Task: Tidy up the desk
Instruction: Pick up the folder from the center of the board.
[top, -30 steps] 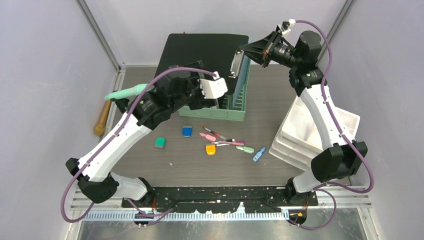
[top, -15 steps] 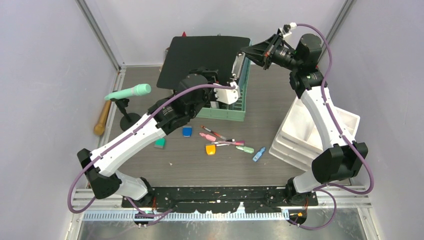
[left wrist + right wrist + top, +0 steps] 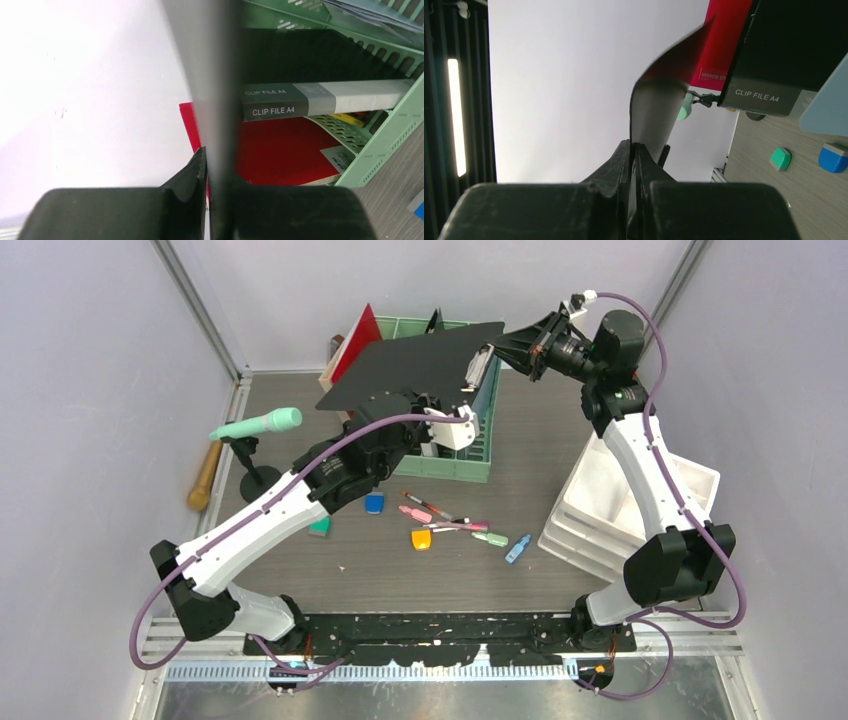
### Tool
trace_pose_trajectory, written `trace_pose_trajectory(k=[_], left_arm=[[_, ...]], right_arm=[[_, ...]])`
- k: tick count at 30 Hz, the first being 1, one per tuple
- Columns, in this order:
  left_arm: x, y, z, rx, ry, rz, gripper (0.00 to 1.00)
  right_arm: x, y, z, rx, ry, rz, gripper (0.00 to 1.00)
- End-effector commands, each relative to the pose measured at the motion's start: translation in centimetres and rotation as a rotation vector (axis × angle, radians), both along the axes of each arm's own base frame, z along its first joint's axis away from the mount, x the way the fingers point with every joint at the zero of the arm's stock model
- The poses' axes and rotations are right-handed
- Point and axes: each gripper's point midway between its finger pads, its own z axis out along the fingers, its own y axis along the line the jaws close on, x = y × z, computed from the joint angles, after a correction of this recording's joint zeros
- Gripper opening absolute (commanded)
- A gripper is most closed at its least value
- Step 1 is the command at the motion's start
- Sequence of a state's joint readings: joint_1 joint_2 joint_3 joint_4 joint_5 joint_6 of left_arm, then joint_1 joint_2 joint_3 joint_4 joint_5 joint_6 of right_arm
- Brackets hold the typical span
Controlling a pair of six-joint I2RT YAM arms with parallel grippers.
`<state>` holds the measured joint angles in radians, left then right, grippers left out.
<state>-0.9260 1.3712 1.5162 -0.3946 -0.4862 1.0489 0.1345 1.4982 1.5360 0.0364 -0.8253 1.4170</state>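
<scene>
Now, at your far left the mic point(image 3: 265, 423) stands near the wall, well apart from the work. Next comes your left gripper point(image 3: 212, 160), clamped on the near edge of the black folder point(image 3: 410, 365); the wrist view shows that thin edge running straight up between its fingers. You likely need this second grip because the sheet is wide and floppy, and one pinch alone would let it swing. The folder hangs tilted over the green rack point(image 3: 450, 472), not yet in a slot, probably being stood up on edge to slide in beside the red file point(image 3: 360, 335) already there. Below lies the desk point(image 3: 400, 580), with pens point(image 3: 440, 515) scattered just in front of the rack. Your right gripper point(image 3: 633, 150) is pinched tight on the folder's far right edge, carrying it from the side. White trays point(image 3: 640, 500) sit at the right.
</scene>
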Motion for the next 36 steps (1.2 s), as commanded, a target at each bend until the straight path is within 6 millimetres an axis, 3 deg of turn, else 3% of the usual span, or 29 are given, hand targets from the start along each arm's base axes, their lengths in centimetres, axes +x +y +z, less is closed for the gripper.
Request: trace_pose_trajectory(k=[1, 3, 6, 12, 14, 23, 30, 36], left_arm=[[-0.5, 0.9, 1.7, -0.035, -0.035, 0.016, 0.0], [-0.4, 0.9, 2.3, -0.039, -0.048, 0.022, 0.0], [0.0, 1.1, 4.0, -0.064, -0.09, 0.045, 0.0], [0.4, 1.5, 9.4, -0.139, -0.208, 0.086, 0.0], [0.4, 1.7, 11.2, -0.178, -0.234, 0.088, 0.0], [-0.7, 1.5, 18.3, -0.497, -0.19, 0.058, 0.0], [-2.6, -1.7, 20.3, -0.847, 0.015, -0.091, 0.0], [-4.2, -4.8, 20.1, -1.089, 0.221, -0.207, 0.0]], right_arm=[[-2.3, -0.5, 3.8, 0.021, -0.14, -0.003, 0.02], [-2.4, -0.7, 3.9, 0.016, -0.147, -0.008, 0.07], [-2.7, -1.0, 4.1, 0.007, -0.167, -0.016, 0.26], [-2.6, -3.2, 4.4, -0.013, -0.192, -0.073, 0.64], [-2.6, -4.3, 4.5, -0.02, -0.202, -0.104, 0.69], [-2.9, -9.0, 5.1, -0.055, -0.253, -0.222, 0.72], [-3.6, -11.7, 5.5, -0.063, -0.27, -0.303, 0.72], [-4.5, -13.1, 5.8, -0.051, -0.278, -0.345, 0.72]])
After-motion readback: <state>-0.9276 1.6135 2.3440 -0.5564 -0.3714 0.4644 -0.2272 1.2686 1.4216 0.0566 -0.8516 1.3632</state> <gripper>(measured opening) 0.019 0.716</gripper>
